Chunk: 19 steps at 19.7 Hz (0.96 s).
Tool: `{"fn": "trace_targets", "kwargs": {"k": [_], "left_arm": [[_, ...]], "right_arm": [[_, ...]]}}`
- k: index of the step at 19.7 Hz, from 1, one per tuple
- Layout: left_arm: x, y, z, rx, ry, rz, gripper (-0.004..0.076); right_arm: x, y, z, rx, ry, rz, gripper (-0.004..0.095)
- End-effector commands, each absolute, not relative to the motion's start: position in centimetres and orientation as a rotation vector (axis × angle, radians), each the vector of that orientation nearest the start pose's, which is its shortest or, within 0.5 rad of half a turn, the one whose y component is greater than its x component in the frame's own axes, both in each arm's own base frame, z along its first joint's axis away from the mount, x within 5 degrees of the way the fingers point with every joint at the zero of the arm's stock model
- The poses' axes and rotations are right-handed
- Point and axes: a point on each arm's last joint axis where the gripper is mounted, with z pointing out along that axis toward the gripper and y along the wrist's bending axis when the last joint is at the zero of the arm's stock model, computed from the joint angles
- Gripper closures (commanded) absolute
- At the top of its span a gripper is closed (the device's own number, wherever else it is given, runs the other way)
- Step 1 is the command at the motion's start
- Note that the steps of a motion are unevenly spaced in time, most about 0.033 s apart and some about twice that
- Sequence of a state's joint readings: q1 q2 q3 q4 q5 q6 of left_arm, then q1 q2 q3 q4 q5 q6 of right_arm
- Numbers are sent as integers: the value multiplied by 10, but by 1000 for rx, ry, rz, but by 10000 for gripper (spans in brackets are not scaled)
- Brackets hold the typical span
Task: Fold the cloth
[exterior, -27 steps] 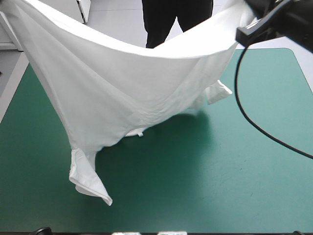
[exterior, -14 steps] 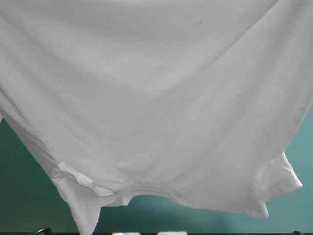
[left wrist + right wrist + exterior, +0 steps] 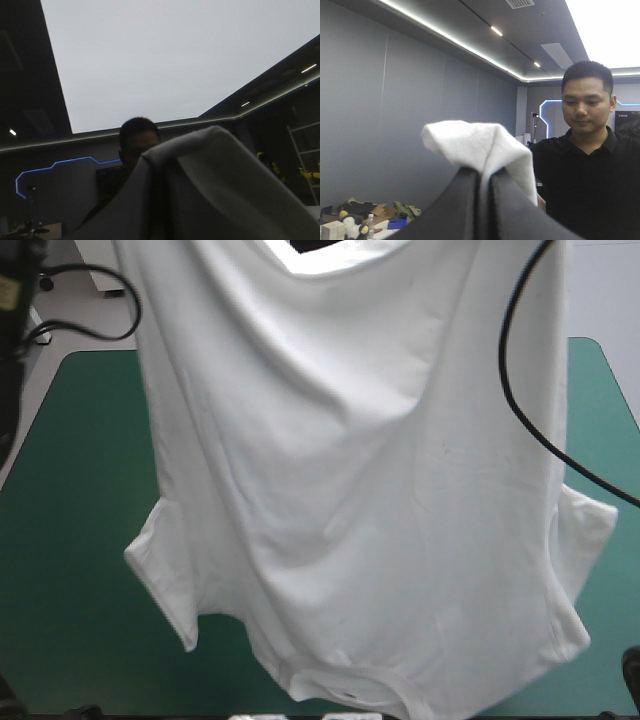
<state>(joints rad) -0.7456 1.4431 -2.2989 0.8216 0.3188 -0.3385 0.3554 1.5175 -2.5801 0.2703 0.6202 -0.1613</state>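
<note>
The white T-shirt (image 3: 360,490) hangs upside down over the table in the high view, its hem held up past the picture's top. Its collar (image 3: 350,685) hangs lowest, near the table's front edge, with one sleeve (image 3: 160,560) to the left and the other (image 3: 585,530) to the right. Neither gripper shows in the high view. In the right wrist view my right gripper (image 3: 486,172) is shut on a bunched white fold of the T-shirt (image 3: 475,142). In the left wrist view the T-shirt (image 3: 220,190) drapes over my left gripper (image 3: 161,170), with the cloth pinched at a crease.
The teal-green cover (image 3: 70,540) shows to the left of the hanging shirt, and a narrower strip of it (image 3: 610,430) to the right. The shirt hides the middle of the table.
Earlier the shirt sagged between the raised grippers, then swung close and filled the high view. Now it hangs narrower and straighter, collar lowest.
</note>
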Motion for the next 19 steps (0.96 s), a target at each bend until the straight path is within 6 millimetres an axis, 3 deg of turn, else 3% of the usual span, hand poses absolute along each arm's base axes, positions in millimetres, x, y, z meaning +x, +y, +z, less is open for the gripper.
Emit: {"fn": "trace_targets", "kwargs": {"k": [1,4,7,11,14,16,19], "left_arm": [[194,-114,679,197,792,-203,733],[257,-105,667,203,705,-296,733],[277,-100,672,206,587,-291,733],[294,-101,668,161,561,-261,733],[326,-100,646,66,752,-236,733],[354,-98,620,-25,987,-197,733],[378,-100,577,110,1373,-229,733]], "right_arm": [[182,76,696,-228,892,425,925],[228,79,686,-178,865,346,925],[254,56,683,-72,781,327,925],[280,33,671,-36,876,284,925],[305,38,649,-102,1067,230,925],[325,43,628,-139,1233,228,925],[356,45,589,-166,1465,217,925]]}}
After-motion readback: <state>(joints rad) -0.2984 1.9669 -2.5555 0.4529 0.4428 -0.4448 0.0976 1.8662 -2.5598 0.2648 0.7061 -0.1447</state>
